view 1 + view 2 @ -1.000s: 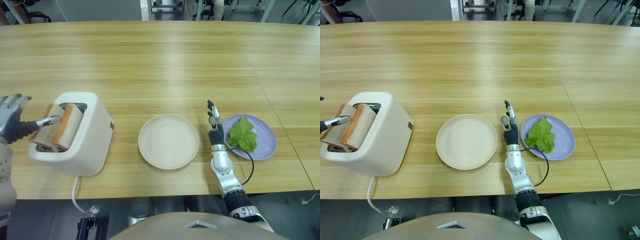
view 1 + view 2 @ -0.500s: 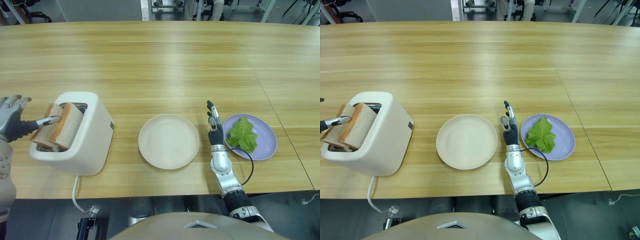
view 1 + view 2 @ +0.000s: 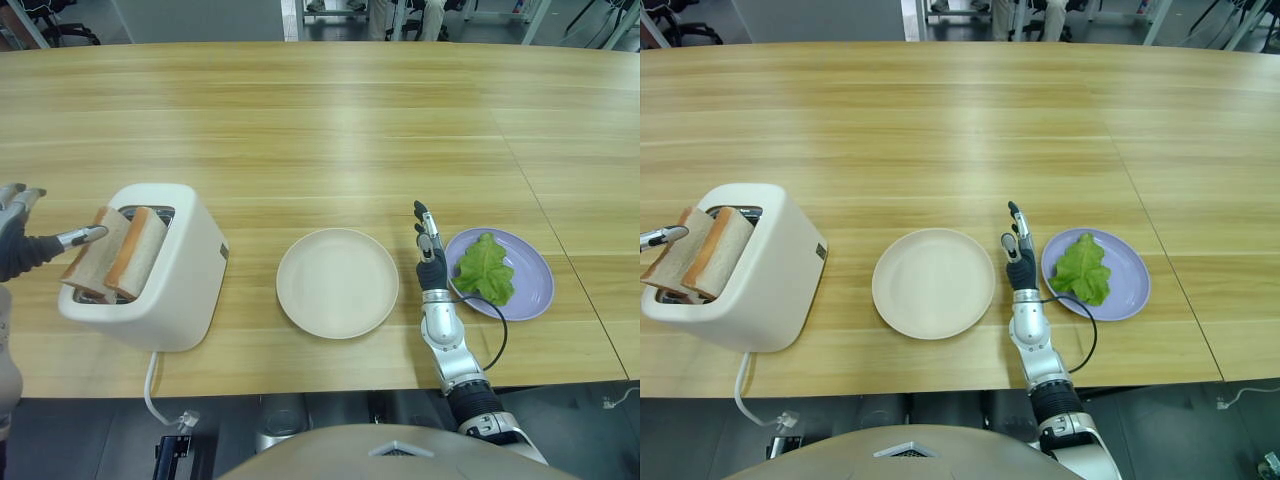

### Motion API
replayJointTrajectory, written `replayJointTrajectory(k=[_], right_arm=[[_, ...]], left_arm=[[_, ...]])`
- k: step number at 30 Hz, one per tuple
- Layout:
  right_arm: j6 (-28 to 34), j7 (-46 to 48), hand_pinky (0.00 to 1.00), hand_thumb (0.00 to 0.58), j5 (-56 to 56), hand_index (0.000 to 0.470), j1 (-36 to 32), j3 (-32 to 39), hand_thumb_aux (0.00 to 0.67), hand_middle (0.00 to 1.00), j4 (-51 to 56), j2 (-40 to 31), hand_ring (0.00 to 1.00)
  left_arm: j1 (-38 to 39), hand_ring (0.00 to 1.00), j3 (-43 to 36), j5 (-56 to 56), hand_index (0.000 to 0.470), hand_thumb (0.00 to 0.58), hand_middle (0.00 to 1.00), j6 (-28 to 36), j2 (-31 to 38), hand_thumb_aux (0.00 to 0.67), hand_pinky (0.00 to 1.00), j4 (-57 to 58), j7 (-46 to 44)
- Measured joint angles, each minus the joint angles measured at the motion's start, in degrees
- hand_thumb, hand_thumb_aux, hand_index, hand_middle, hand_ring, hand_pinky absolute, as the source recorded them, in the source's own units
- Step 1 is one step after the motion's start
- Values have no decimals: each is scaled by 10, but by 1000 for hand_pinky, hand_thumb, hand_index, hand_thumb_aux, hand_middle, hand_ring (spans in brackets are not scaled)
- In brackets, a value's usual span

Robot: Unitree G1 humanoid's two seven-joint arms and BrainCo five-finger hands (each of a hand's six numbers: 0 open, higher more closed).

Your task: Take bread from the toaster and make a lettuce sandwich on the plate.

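At the frame's left edge the left hand [image 3: 16,238], fingers spread and holding nothing, has slipped back off the two tan bread slices [image 3: 118,255], which stay upright in the white boxy toaster [image 3: 188,275] at lower left, so the grasp likely needs retrying.

Light even and bright, delivered from overhead. A broad pale sheen is seen down the middle of the table [image 3: 300,120], and the wood grain is partly washed out there. Shadows are kept soft and short: a faint dark band is cast along the near base of the toaster [image 3: 185,270], and a thin crescent is laid under the near rim of the plate [image 3: 337,283]. The toaster's top is lit brightest; its front face is left greyer. The table's far edge is bowed by the lens, most toward the corners
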Motion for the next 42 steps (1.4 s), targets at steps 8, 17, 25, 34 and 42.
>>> replayJointTrajectory(k=[8, 17, 25, 34, 42], right_arm=[[0, 0, 0, 0, 0, 0, 0, 0, 0, 0, 0, 0, 0], [-1, 0, 0, 0, 0, 0, -1, 0, 0, 0, 4, 0, 0], [-2, 0, 0, 0, 0, 0, -1, 0, 0, 0, 4, 0, 0], [-3, 0, 0, 0, 0, 0, -1, 0, 0, 0, 9, 0, 0], [-4, -1, 0, 0, -2, 0, -1, 0, 0, 0, 14, 0, 0]], left_arm=[[0, 0, -15, 1, 0, 0, 0, -8, 0, 0, 0, 13, 1], [-1, 0, -61, 29, 72, 168, 0, -31, 12, 105, 0, 23, 10], [-3, 0, -65, 34, 316, 523, 0, -40, 13, 460, 0, 15, 12], [-10, 0, -64, 27, 460, 580, 0, -41, 13, 670, 0, 13, 13], [-11, 0, -64, 13, 460, 580, 0, -43, 12, 670, 0, 13, 13]])
